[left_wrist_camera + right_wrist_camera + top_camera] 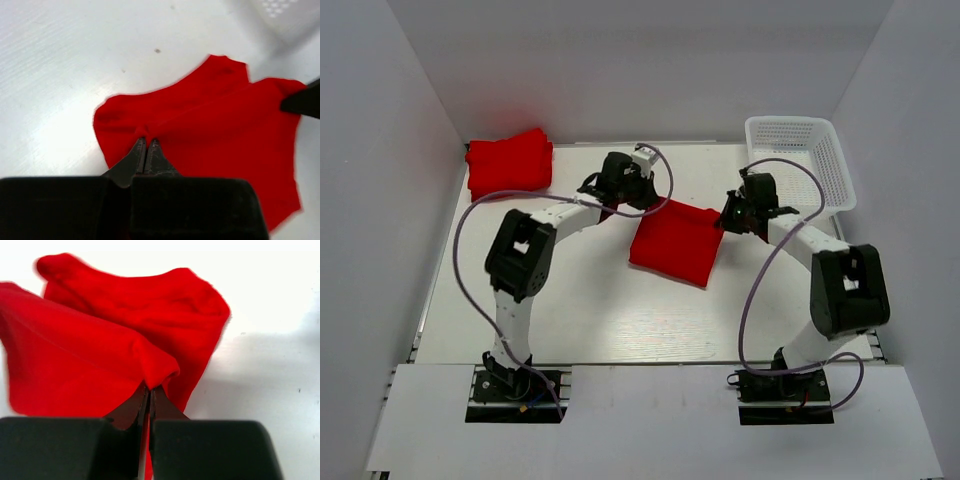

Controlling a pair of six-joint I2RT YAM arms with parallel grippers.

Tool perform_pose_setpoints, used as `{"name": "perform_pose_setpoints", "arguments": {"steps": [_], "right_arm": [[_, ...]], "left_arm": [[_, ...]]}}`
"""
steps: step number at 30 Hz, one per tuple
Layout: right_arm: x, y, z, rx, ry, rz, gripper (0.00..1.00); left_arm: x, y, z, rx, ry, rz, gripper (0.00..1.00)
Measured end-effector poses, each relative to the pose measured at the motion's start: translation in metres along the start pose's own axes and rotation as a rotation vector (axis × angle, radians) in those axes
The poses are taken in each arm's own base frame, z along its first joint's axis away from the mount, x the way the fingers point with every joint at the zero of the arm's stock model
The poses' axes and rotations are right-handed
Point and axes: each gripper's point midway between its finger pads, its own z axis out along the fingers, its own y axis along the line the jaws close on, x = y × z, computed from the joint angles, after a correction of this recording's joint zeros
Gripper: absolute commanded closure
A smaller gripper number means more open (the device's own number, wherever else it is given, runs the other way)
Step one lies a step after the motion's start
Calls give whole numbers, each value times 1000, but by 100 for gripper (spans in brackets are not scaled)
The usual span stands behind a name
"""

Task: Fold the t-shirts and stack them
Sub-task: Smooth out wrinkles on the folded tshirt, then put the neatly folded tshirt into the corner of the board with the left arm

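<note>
left claw (146,142) pinched shut on soft red cloth t-shirt (210,130) | right claw (149,388) clamped its bunched opposite edge

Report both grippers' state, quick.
Left gripper: shut, pinching the t-shirt in the middle of the table.
Right gripper: shut, pinching the same t-shirt.

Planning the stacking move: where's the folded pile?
Top view: the folded pile lies in the table's far left corner, left of the left gripper.
</note>
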Motion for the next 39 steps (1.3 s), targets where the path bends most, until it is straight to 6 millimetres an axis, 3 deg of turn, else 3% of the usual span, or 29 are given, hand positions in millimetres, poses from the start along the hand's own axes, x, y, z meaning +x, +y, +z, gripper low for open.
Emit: {"name": "perform_pose_setpoints", "arguments": {"steps": [3,7,8,9,10,11,12,13,14,22,32,39], "right_arm": [[-2,-11,19,44,24,21,100],[-10,-22,38,95,24,47,100],[-10,-26,40,111,23,58,100],[-9,-28,41,119,24,61,93],[-9,-30,42,128,25,71,82],[-8,-31,44,136,25,81,55],[-10,-33,45,148,23,92,42],[-12,-35,46,158,20,91,19],[-14,-37,47,167,17,98,10],[-49,-23,42,138,-44,71,10],[-27,24,-4,-128,-38,-7,10],[-18,37,-28,-215,-69,-50,10]], "left_arm": [[6,17,34,-25,24,-3,100],[21,30,60,-38,48,-6,100],[25,32,64,-38,54,-7,99],[27,34,67,-40,59,-7,92],[29,36,70,-41,62,-6,79],[29,37,71,-41,62,-3,62],[29,38,72,-42,63,1,15],[28,38,72,-46,62,3,2],[27,39,72,-51,60,3,0],[9,46,66,-90,38,17,0],[14,29,19,-85,91,18,0],[42,18,14,-47,187,16,2]]}}
